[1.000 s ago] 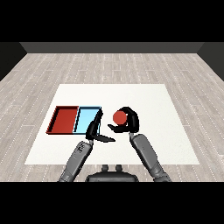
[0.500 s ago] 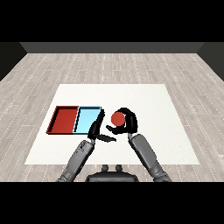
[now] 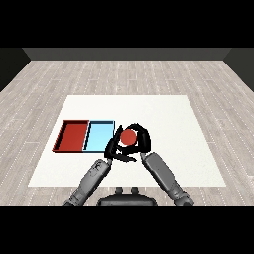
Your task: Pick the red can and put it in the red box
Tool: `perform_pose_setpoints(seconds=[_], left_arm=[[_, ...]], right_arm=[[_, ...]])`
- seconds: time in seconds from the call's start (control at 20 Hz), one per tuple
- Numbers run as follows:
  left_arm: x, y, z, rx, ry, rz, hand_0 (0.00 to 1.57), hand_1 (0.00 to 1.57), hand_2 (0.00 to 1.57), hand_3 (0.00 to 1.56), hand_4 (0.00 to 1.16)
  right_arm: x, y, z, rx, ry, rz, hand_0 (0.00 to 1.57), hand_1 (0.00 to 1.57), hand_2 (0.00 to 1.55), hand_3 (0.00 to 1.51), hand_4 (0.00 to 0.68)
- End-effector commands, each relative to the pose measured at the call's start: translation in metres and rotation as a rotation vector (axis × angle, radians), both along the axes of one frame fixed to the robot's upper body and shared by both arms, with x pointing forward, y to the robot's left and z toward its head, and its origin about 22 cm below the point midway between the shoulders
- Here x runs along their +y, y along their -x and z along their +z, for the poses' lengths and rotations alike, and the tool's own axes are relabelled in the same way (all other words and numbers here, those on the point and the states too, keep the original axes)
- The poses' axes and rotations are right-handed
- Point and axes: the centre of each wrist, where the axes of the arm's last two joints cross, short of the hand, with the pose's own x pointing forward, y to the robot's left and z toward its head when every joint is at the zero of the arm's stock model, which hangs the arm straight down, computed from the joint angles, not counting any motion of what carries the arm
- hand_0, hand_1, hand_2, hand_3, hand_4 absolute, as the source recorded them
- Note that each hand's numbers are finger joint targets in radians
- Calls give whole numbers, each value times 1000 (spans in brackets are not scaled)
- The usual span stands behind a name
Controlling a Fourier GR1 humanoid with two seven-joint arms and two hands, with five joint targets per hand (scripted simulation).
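the can (image 3: 129, 137) is held in the right hand (image 3: 140, 141), whose fingers are curled round it, just right of the blue tray (image 3: 99, 135). the left hand (image 3: 115, 147), fingers straight, has been brought closer and now touches it, so a handover towards the red tray (image 3: 73, 135) is probably being prepared.

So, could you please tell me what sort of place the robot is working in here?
It looks like a bare test room set up for tabletop sorting: a white table on a grey wood-plank floor, dark walls behind, and just a red tray and light blue tray side by side.
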Motion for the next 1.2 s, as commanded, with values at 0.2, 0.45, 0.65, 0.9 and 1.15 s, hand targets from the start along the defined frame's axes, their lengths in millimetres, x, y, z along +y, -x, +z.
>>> perform_pose_setpoints(seconds=[0.2, 0.45, 0.65, 0.9, 1.15], left_arm=[[-10, -7, 2, 3, 6, -24, 0, 0, 0, 0, 0], [-8, 2, -11, -2, 39, -36, 0, 0, 0, 0, 0], [-22, -20, -1, 18, 36, -57, 0, 0, 0, 0, 0], [-3, -26, 0, 21, 58, 63, 0, 0, 0, 0, 661], [-26, -9, -19, 72, 34, 183, 1571, 1571, 1569, 1491, 1126]], right_arm=[[-6, 14, -4, 1, -54, 26, 1507, 1507, 1452, 1411, 654], [9, 19, 10, -2, -73, 49, 1513, 1513, 1456, 1422, 656], [18, 9, -4, 10, -51, 58, 1524, 1524, 1454, 1402, 648], [24, 4, 7, 24, -27, 56, 1512, 1512, 1461, 1403, 642], [25, 12, 15, 8, -51, 53, 1509, 1509, 1454, 1394, 649]])
